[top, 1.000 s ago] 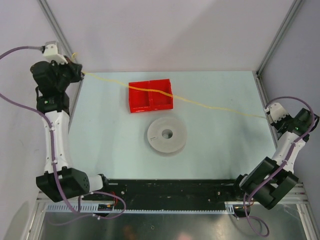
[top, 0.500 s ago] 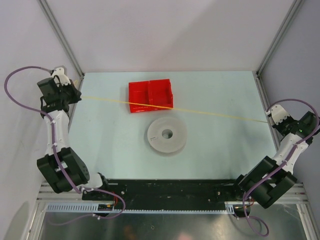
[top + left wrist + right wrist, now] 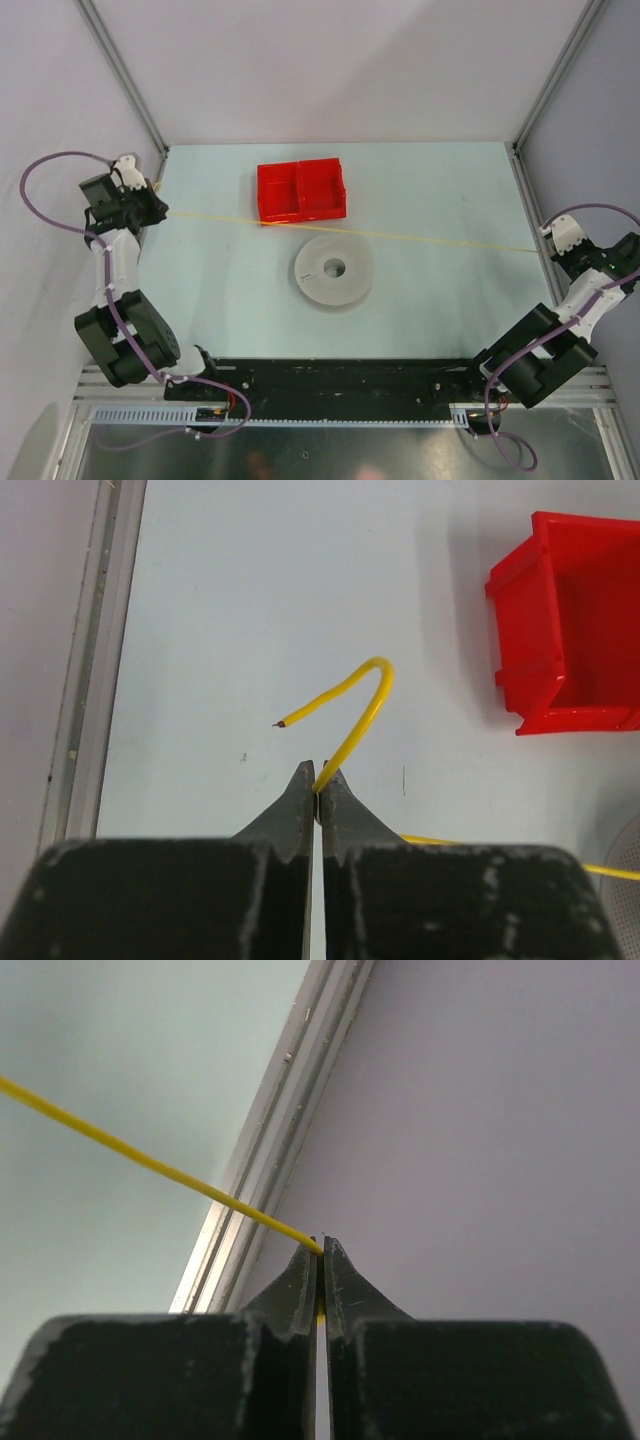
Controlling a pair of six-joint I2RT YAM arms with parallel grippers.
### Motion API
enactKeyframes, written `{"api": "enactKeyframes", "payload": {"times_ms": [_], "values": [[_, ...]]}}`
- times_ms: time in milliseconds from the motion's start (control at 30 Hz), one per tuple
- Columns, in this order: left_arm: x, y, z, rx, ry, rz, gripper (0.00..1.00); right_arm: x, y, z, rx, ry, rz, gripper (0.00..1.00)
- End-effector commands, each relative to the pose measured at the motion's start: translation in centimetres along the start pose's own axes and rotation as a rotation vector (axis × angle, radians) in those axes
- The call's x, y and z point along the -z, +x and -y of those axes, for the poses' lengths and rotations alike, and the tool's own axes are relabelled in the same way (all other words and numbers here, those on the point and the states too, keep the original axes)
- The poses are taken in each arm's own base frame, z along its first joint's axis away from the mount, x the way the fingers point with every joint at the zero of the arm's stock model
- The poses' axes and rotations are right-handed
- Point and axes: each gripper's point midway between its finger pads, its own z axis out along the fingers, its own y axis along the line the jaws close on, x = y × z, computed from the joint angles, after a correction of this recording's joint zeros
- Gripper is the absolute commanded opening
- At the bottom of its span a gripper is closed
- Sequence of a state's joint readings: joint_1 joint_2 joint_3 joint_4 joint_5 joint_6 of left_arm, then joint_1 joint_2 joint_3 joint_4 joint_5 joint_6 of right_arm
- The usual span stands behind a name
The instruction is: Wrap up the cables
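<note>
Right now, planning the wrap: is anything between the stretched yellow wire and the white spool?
Nothing visible. The taut yellow wire runs just beyond the white spool; the red bin sits on the wire's far side.

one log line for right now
left gripper: shut on yellow wire | right gripper: shut on yellow wire | yellow wire: taut between them | spool: bare

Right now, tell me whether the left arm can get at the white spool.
Probably yes: nothing lies between the left gripper and the white spool, though it is shut on the yellow wire.
</note>
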State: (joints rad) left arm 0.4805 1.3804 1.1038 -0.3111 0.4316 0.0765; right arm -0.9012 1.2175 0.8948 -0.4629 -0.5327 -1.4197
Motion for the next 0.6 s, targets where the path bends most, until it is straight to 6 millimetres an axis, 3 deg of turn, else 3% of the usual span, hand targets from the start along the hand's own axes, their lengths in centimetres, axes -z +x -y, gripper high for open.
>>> {"api": "enactKeyframes", "payload": {"times_ms": [0, 567], "values": [[2.4, -3.7, -7.6, -0.125, -0.277, 0.134, 0.00, 2.4, 4.1, 5.9, 0.065, 0.195, -0.161, 0.00], [3.1, -2.8, -11.3, -0.171, -0.334, 0.105, 0.00, 2.3, 7.3, 6.6, 0.063, 0.207, -0.205, 0.00]]}}
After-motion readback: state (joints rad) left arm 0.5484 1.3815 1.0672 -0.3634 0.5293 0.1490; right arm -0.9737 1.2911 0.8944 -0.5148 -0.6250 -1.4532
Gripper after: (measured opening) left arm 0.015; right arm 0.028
